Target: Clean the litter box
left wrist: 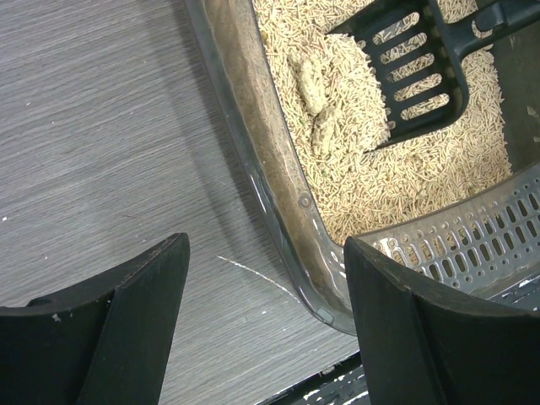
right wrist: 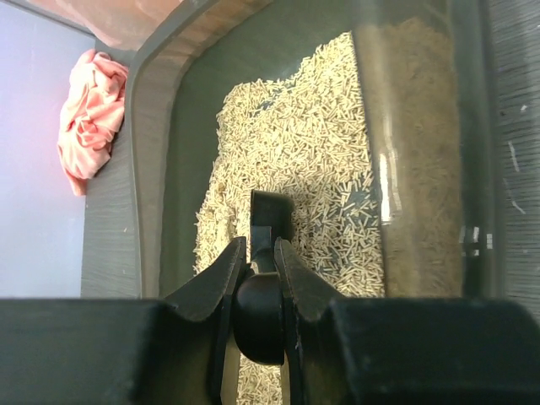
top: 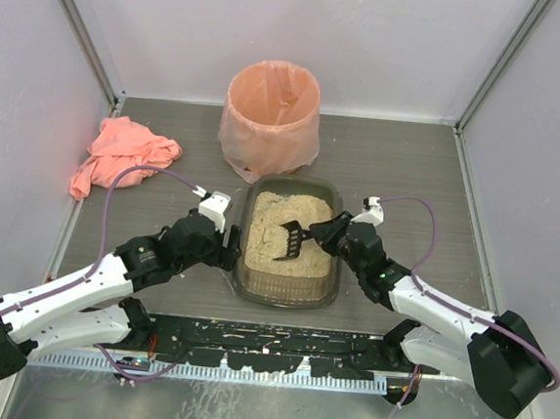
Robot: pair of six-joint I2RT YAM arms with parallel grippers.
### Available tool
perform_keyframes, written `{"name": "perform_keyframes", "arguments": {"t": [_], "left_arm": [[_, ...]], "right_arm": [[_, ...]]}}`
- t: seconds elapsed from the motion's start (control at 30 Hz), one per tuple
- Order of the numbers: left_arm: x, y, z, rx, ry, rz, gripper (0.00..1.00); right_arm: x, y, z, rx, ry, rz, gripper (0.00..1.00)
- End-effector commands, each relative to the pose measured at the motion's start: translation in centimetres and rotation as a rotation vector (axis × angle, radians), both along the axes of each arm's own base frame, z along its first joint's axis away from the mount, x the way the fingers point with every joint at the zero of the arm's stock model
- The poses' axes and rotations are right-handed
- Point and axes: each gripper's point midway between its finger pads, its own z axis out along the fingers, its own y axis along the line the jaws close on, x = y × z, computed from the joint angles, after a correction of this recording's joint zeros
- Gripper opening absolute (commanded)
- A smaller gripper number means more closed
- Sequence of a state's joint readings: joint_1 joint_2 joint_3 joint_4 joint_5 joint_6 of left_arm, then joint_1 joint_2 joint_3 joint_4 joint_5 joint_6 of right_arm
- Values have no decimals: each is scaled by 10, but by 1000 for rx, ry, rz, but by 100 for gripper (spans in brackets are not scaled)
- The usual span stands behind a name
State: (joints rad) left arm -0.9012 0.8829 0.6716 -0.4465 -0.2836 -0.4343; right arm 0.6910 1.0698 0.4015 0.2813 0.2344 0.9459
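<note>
Your litter box (top: 237,282) (left wrist: 272,173) (right wrist: 160,143) sits in the middle of the table (top: 411,172), between the two arms. Its long axis runs from the arms' side away toward the bin (top: 272,111) lined with a peach bag. The far short end lies just in front of that bin, and the near short end carries a grey slotted panel. Beige litter covers the floor of the box.

Your right gripper (top: 331,228) (right wrist: 257,253) is clamped on the handle of a black slotted scoop (top: 292,240) (left wrist: 413,67) (right wrist: 271,215). The handle points right toward that gripper, and the slotted head lies across the box toward its left wall, low over the litter. Two pale clumps (left wrist: 312,93) lie just beside the head.

Your left gripper (top: 225,249) (left wrist: 266,295) has its jaws spread wide and empty, straddling the box's left wall by the near corner. You cannot tell whether either finger touches the plastic.

A pink cloth (top: 123,157) (right wrist: 89,118) lies crumpled at the far left of the table, well apart from the box.
</note>
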Motion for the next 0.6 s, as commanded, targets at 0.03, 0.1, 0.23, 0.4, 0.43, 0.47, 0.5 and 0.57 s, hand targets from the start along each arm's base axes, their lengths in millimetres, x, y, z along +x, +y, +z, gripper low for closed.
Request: {"name": "perform_keyframes", "arguments": {"t": [0.03,0.1,0.23,0.4,0.43,0.47,0.5,0.57], "left_arm": [[5,-6,19,-54,-31,3,75],[4,-7,19,-56,-30,2,75],[4,-7,18,-57,-27,2,75],[4,-7,18,-58,-26,5,75],[5,-7,19,-59,-27,6,75],[4,-7,19,-59,-27,5,75],[5,-7,19,-59,-29,6,75],[5,-7,19,-60,-29,7,75]], "right_arm": [[6,0,46,158,-125,36,1],[8,-6,49,166,-137,24,1],[9,-11,53,197,-152,24,1],[15,-11,52,112,-147,40,1],[16,-13,51,76,-141,38,1],[18,-15,51,41,-142,38,0],[19,-16,53,8,-149,42,1],[22,-18,57,-51,-157,52,1]]}}
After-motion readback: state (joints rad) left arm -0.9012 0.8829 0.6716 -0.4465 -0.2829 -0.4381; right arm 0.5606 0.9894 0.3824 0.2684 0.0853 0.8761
